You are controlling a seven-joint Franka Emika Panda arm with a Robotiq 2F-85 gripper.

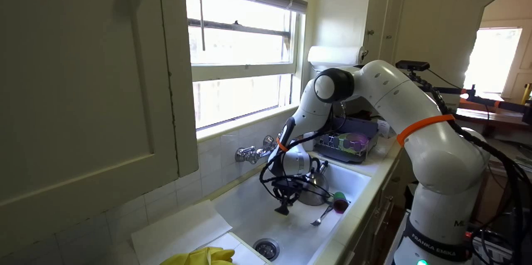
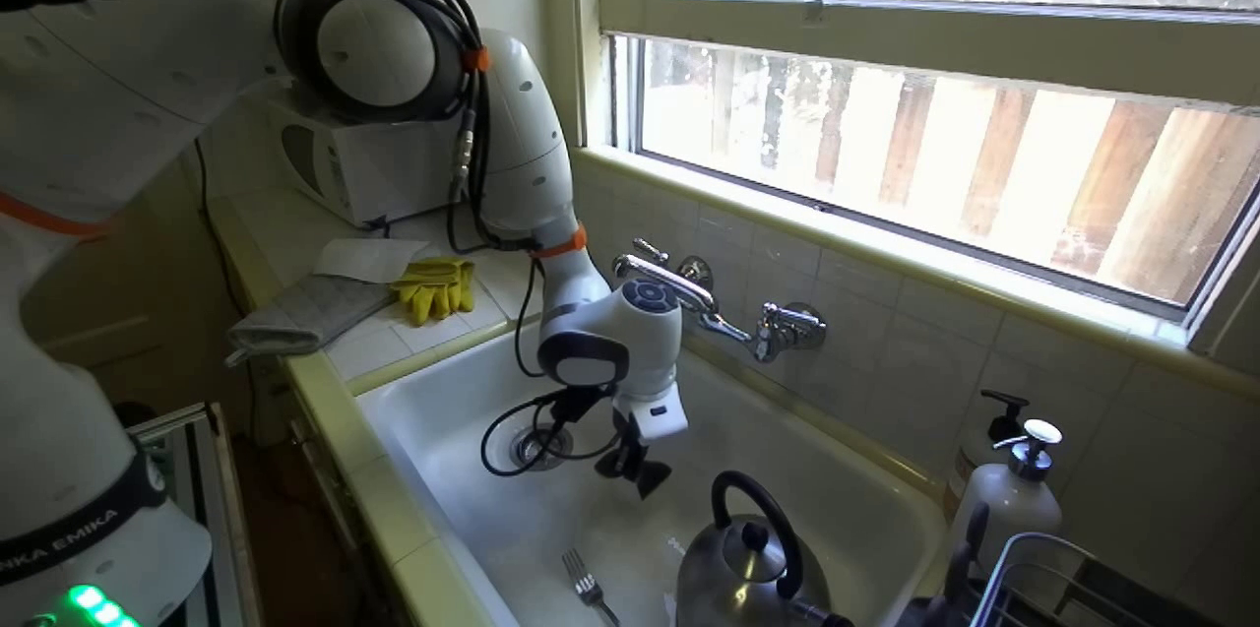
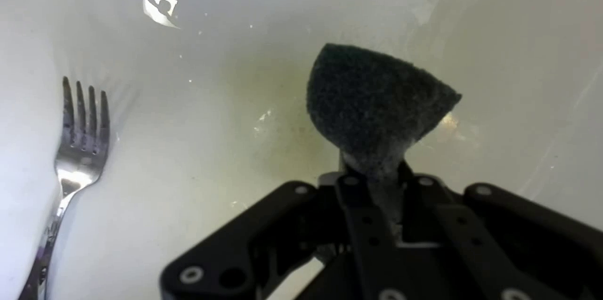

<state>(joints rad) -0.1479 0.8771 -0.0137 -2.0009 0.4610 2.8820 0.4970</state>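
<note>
Leftmost in the wrist view: a fork (image 3: 82,163) on the sink floor (image 3: 198,229), tines toward the top edge. Next, a yellowish patch (image 3: 285,116), plain only in the wrist view. Then a dark pad (image 3: 372,97), probably a sponge, clamped in the gripper (image 3: 379,182), with fingers together on its narrow neck and a wide end past the tips. Judged step in hand: holding the dark pad over the sink floor; contact or slight gap, impossible to tell. Calling next, by judgement, for a release of the pad and any sideways move kept well clear of the fork. Missing from the wrist view but present in both exterior views, left to right: yellow gloves (image 2: 433,287) on the counter (image 2: 372,351), a drain (image 1: 266,249), a metal kettle (image 2: 738,583). Right of these, in an exterior view only: a green and dark-red cup (image 1: 340,203), apparently on its side, near kettle and fork.
</note>
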